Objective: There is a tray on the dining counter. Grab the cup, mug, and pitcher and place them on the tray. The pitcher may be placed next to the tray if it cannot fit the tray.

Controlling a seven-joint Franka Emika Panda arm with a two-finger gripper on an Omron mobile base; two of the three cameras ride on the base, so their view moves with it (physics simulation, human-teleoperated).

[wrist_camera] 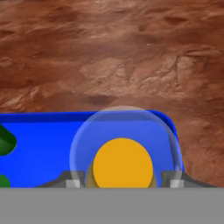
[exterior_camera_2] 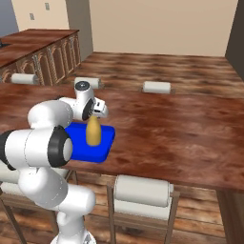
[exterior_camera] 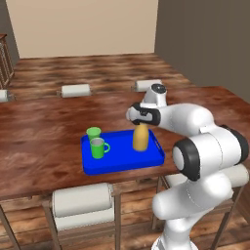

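The mustard-yellow pitcher [exterior_camera: 140, 138] [exterior_camera_2: 93, 132] stands upright in the right part of the blue tray [exterior_camera: 122, 163] [exterior_camera_2: 102, 147] on the dining counter [exterior_camera: 44, 127]. My gripper [exterior_camera: 140, 125] comes down on its neck from above. In the hand view the pitcher [wrist_camera: 123, 164] sits between the two fingertips, which press against its pale rim, so the gripper [wrist_camera: 123, 183] is shut on it. The green cup [exterior_camera: 93, 132] and the green mug [exterior_camera: 98, 147] stand together in the tray's left part, well clear of the gripper.
Pale cushioned stools stand along the near side [exterior_camera: 82, 205] [exterior_camera_2: 143, 189] and the far side [exterior_camera: 75, 90] [exterior_camera_2: 156, 87] of the counter. Bare wood counter [exterior_camera_2: 167, 128] stretches to the right of the tray. A dark wood cabinet run [exterior_camera_2: 43, 52] is at the back left.
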